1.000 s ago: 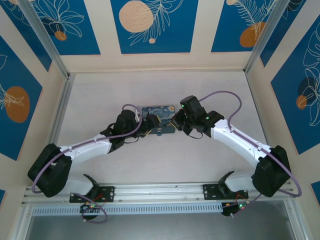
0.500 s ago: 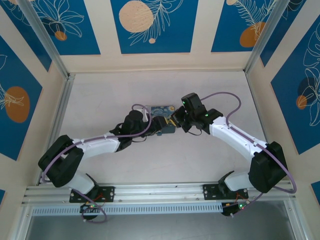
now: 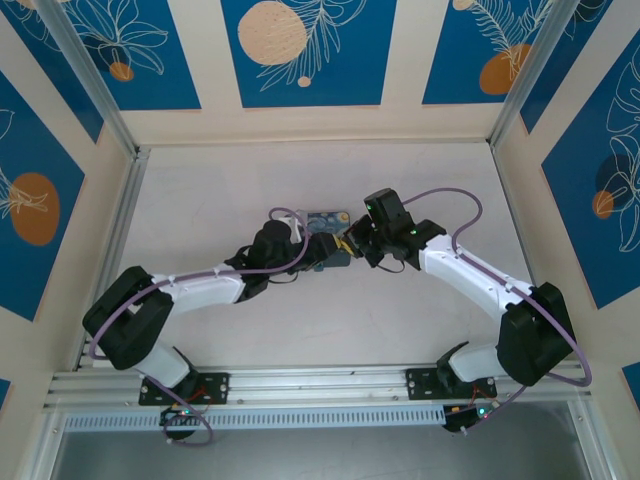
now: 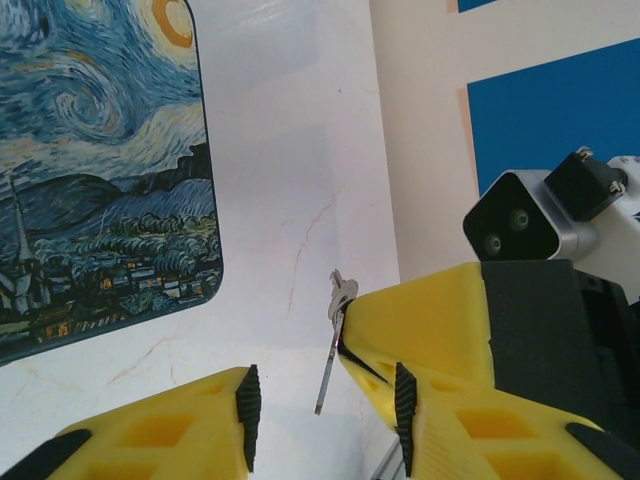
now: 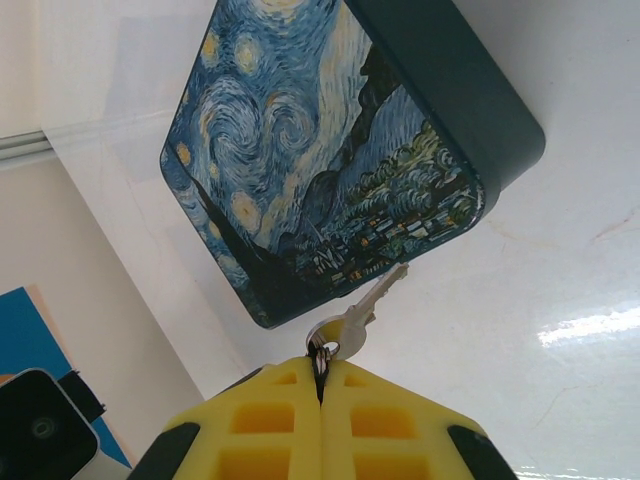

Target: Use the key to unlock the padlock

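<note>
The key [image 5: 375, 305] is a small silver one hanging from a ring pinched in my right gripper [image 5: 320, 375], which is shut on that ring just off the corner of the starry-night box [image 5: 320, 150]. In the left wrist view the same key [image 4: 335, 340] dangles edge-on from the right gripper's yellow fingertips [image 4: 430, 320]. Its tip hangs between the pads of my left gripper [image 4: 325, 420], whose jaws are open with a gap on both sides of the blade. From above, both grippers [image 3: 322, 255] [image 3: 347, 243] meet over the box's right edge. The padlock is hidden.
The starry-night box [image 3: 328, 222] lies flat mid-table, just below the two grippers. Cream and blue walls close in the back and both sides. A metal rail [image 3: 300, 385] runs along the near edge by the arm bases.
My left arm has reached right and forward to the right gripper, and its jaws have narrowed around the hanging key. The right gripper has barely shifted and stays shut.
</note>
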Available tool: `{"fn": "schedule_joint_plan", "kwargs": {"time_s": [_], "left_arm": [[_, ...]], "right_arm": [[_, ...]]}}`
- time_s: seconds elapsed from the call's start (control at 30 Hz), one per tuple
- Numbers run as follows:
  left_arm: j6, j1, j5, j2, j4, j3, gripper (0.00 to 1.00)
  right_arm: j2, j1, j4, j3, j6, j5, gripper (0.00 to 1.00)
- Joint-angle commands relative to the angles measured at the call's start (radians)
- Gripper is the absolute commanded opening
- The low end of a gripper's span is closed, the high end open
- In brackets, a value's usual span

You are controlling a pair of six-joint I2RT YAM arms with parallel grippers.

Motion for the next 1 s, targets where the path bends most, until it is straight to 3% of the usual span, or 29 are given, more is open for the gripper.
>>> {"fn": "schedule_joint_plan", "kwargs": {"time_s": [0.0, 0.5, 0.97], "left_arm": [[0.031, -0.012, -0.021, 0.001, 0.028, 0.033, 0.36], [0.035, -0.012, -0.026, 0.04, 0.031, 0.04, 0.33], [0.035, -0.012, -0.02, 0.079, 0.034, 0.064, 0.23]], "right_arm": [[-0.032, -0.007, -0.002, -0.017, 0.013, -0.025, 0.0], [-0.046, -0.017, 0.007, -0.039, 0.01, -0.038, 0.0], [-0.049, -0.024, 0.015, -0.053, 0.009, -0.046, 0.0]]}}
